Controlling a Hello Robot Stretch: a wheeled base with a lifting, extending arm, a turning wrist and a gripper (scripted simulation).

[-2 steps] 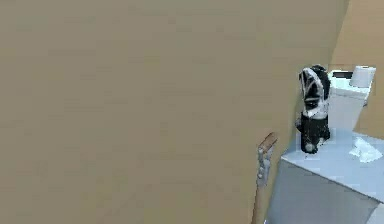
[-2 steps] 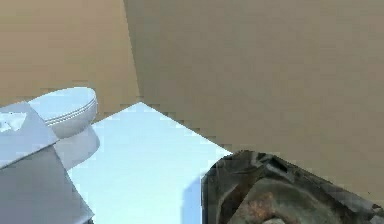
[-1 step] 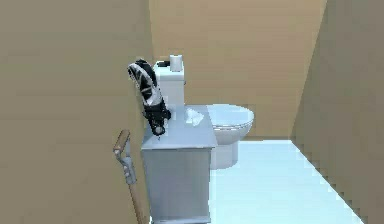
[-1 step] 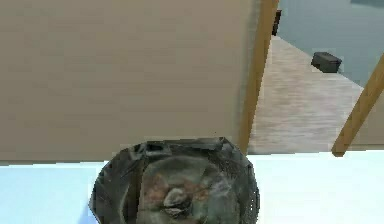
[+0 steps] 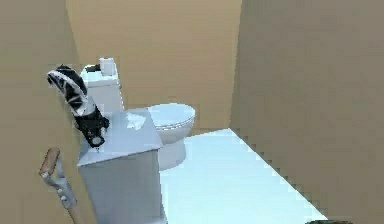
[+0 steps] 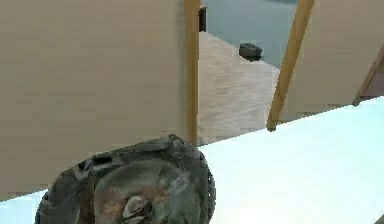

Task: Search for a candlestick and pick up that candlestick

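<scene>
Candlestick search: white toilet (image 5: 172, 120) beside grey cabinet (image 5: 125, 185); hand state cannot be told

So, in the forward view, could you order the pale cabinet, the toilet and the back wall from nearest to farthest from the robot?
1. Pale cabinet, lower left, nearest.
2. Toilet, centre, just beyond the cabinet.
3. Back wall, top centre, farthest.

— What lies nearest along the bottom edge?
— A dark, rounded grey-brown lump (image 6: 130, 185); what it is cannot be told. Beside it runs a pale blue floor (image 6: 300, 170).
— And farther out?
— A tan wall (image 6: 90, 80), then a wooden door frame (image 6: 192, 70). Through it shows a light brown floor (image 6: 230, 95) with a small dark object (image 6: 250, 50) on it.
</scene>
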